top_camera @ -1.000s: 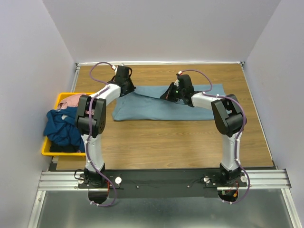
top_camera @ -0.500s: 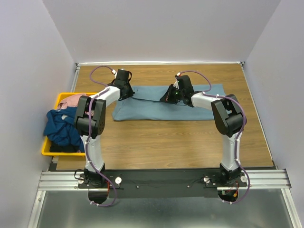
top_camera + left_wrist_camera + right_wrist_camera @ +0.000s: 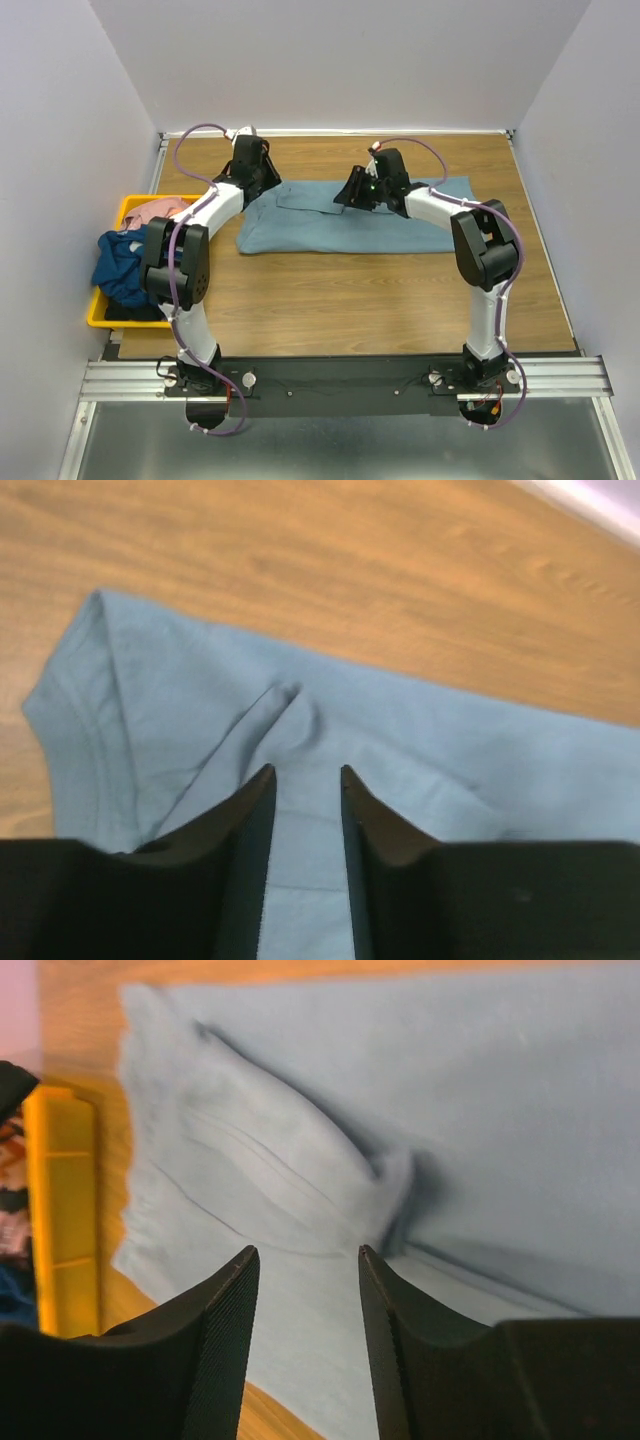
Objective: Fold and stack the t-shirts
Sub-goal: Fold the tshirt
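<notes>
A light blue-grey t-shirt [image 3: 330,228] lies as a wide strip across the far half of the table, with a sleeve flap folded onto it. My left gripper [image 3: 262,180] hovers over its left end, open, and only cloth [image 3: 420,740] shows past the fingers, with nothing between them [image 3: 304,770]. My right gripper [image 3: 348,196] hangs above the shirt's middle, open [image 3: 305,1252] over a raised crease [image 3: 390,1175]. A navy t-shirt [image 3: 125,270] and a pink t-shirt [image 3: 155,212] sit in the bin at left.
The yellow bin [image 3: 105,312] stands on the table's left end and also shows in the right wrist view as the bin [image 3: 60,1190]. Bare wooden table [image 3: 350,300] lies between the shirt and the arm bases. Grey walls close in the back and sides.
Both grippers have opened and let go of the light blue-grey shirt's fold, which now lies flatter. The left arm has moved up; the right gripper has lifted slightly.
</notes>
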